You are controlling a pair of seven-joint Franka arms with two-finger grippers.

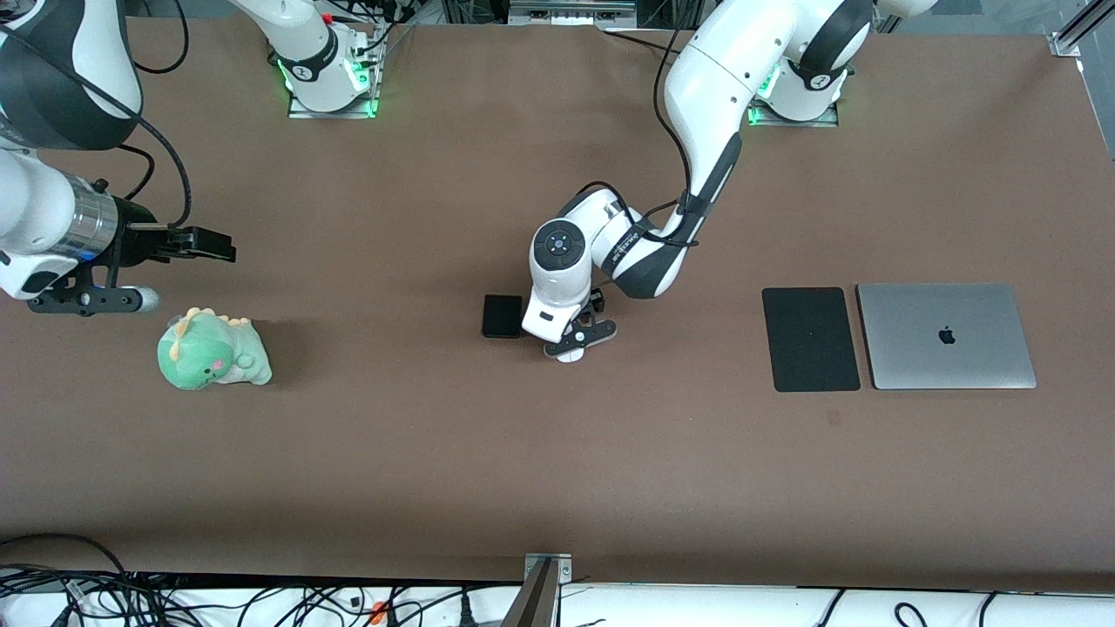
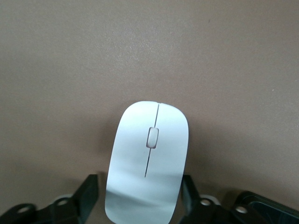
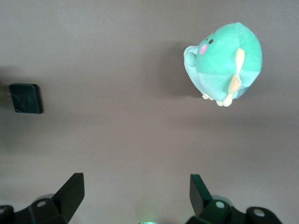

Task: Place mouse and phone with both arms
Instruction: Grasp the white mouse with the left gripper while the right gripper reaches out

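The white mouse (image 2: 147, 163) lies on the brown table; in the front view only its edge (image 1: 571, 356) shows under the left hand. My left gripper (image 1: 575, 342) is down at the table around it. In the left wrist view (image 2: 140, 198) its fingers (image 2: 88, 196) stand open on either side of the mouse, with a small gap on one side. The black phone (image 1: 502, 315) lies flat right beside the left hand, toward the right arm's end; it also shows in the right wrist view (image 3: 25, 98). My right gripper (image 1: 218, 246) hangs open and empty in the air (image 3: 135, 193).
A green plush dinosaur (image 1: 213, 350) sits near the right gripper, nearer to the front camera; it also shows in the right wrist view (image 3: 224, 63). A large flat black pad (image 1: 810, 340) and a closed silver laptop (image 1: 947, 335) lie side by side toward the left arm's end.
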